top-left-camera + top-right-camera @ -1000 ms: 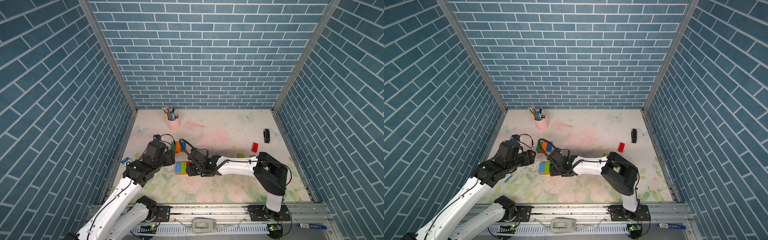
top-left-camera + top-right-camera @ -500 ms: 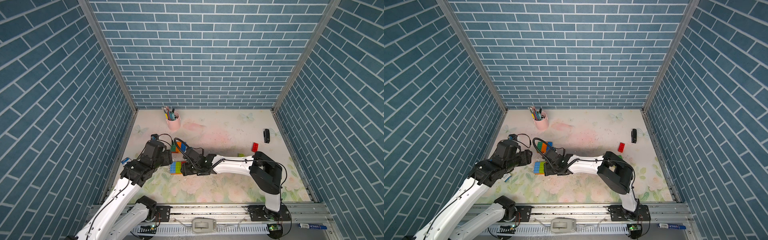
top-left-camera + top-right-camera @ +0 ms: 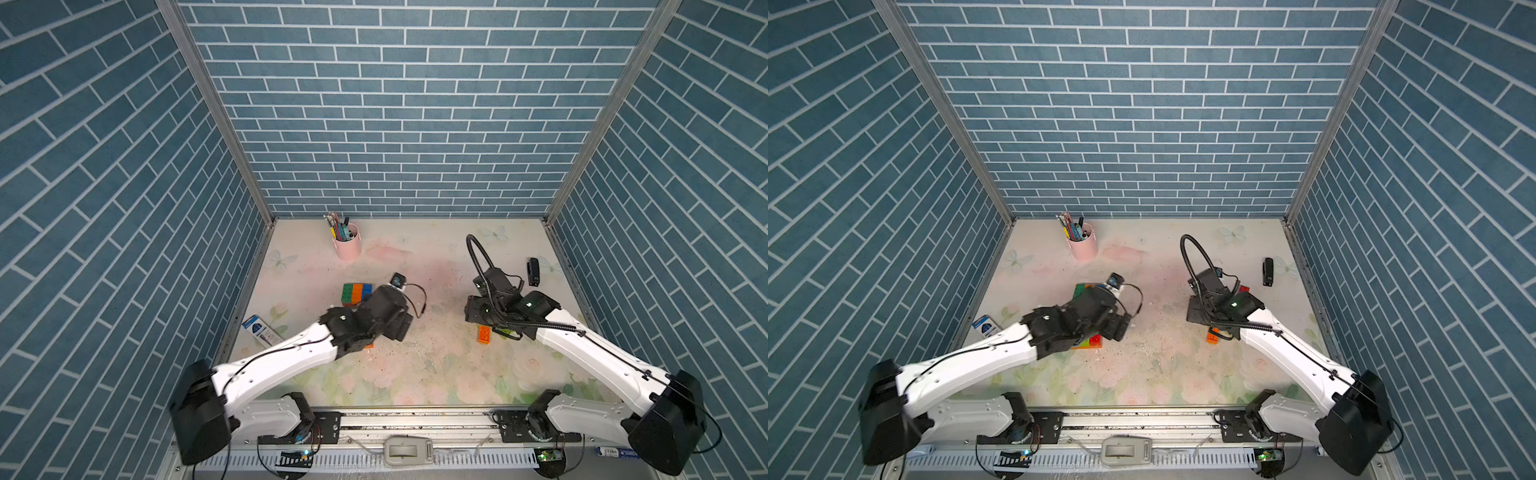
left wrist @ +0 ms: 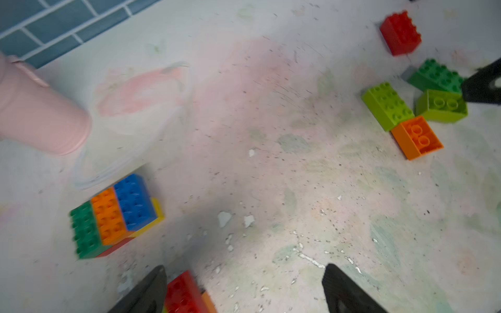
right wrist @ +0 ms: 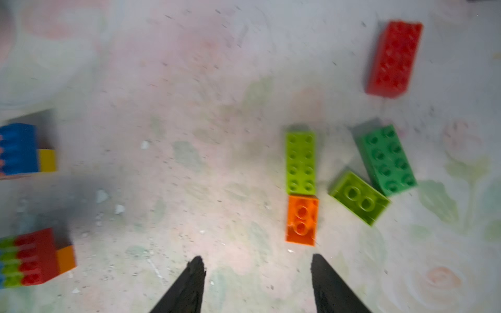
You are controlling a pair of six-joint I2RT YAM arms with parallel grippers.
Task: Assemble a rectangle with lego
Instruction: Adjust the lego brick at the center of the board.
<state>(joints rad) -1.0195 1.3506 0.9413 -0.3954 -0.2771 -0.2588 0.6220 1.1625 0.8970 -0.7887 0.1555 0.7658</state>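
Our left gripper [image 4: 244, 271] hangs wide and empty over the left of the table [image 3: 415, 266], both fingers well above the height of the near block [image 4: 183, 295]. Our right gripper [image 5: 256, 258] is also parted with nothing between its jaws, over the loose bricks [image 3: 483, 334] on the right. We judge the closest risk to be on the left: lower down, a sideways sweep of a finger could shove the near block askew, or further from the far block [image 4: 113, 216], which stands apart from it. On the right, the orange brick [image 5: 302, 220] touches the end of a lime brick [image 5: 301, 162], and the upturned lime brick [image 5: 359, 197] touches the dark green brick [image 5: 387, 160], so closing on one may drag its neighbour. The orange and the upturned lime one lie studs down and would not press on as they lie. We count two built blocks and five loose bricks: two lime, one orange, one dark green and one red brick [image 5: 394, 58]. We also count one pink pen cup [image 3: 347, 245], one small black object [image 3: 533, 272] at the far right, and one blue-and-white packet [image 3: 259, 330] at the left edge.
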